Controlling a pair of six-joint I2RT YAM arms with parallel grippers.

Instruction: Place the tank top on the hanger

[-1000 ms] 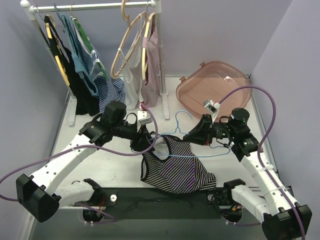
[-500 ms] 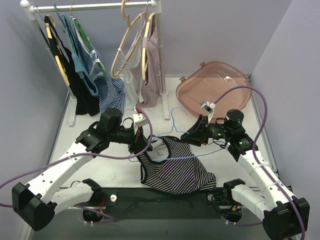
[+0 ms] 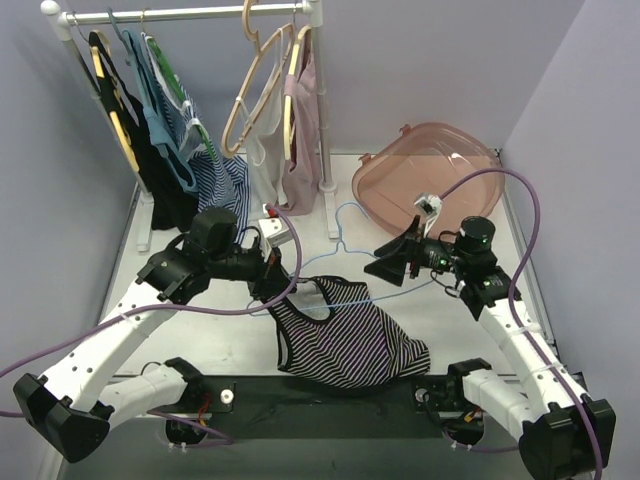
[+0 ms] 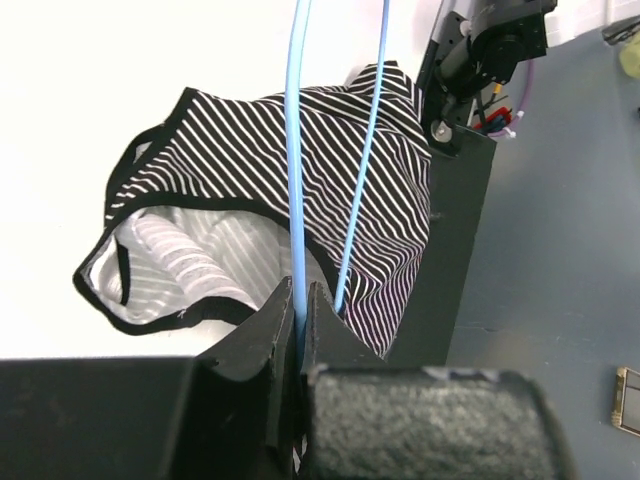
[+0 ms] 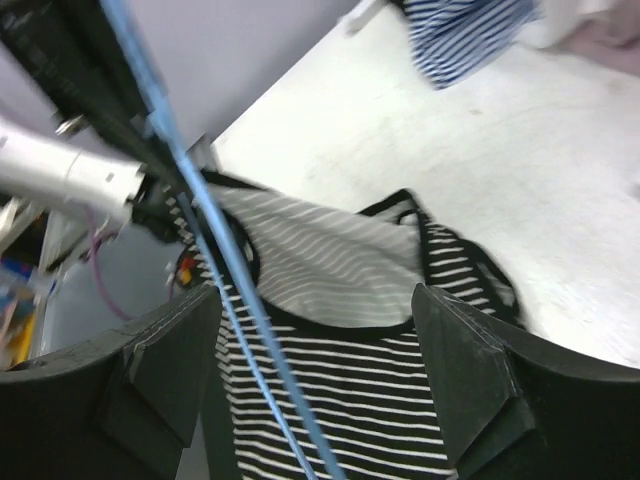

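The black-and-white striped tank top (image 3: 345,338) lies crumpled on the table near the front edge, its light grey inside showing at the neck (image 4: 190,265). The pale-blue hanger (image 3: 425,287) is held above it, hook pointing to the back. My left gripper (image 3: 281,287) is shut on the hanger's left end; in the left wrist view the blue rod (image 4: 297,150) runs straight out from between the jaws of that gripper (image 4: 299,296). My right gripper (image 3: 396,263) is open by the hanger's right half. Its fingers (image 5: 165,365) stand wide apart, with the rod (image 5: 215,250) passing just inside the left one over the tank top (image 5: 350,390).
A clothes rail (image 3: 190,14) at the back left carries black, blue-striped and pale garments (image 3: 180,150) and tan wooden hangers (image 3: 262,90). A pink translucent basin (image 3: 425,175) lies at the back right. A dark strip (image 3: 330,400) runs along the table's near edge.
My right gripper has opened, let go of the hanger and drawn back a little. My left gripper has closed on the hanger's left end and shifted left with it.
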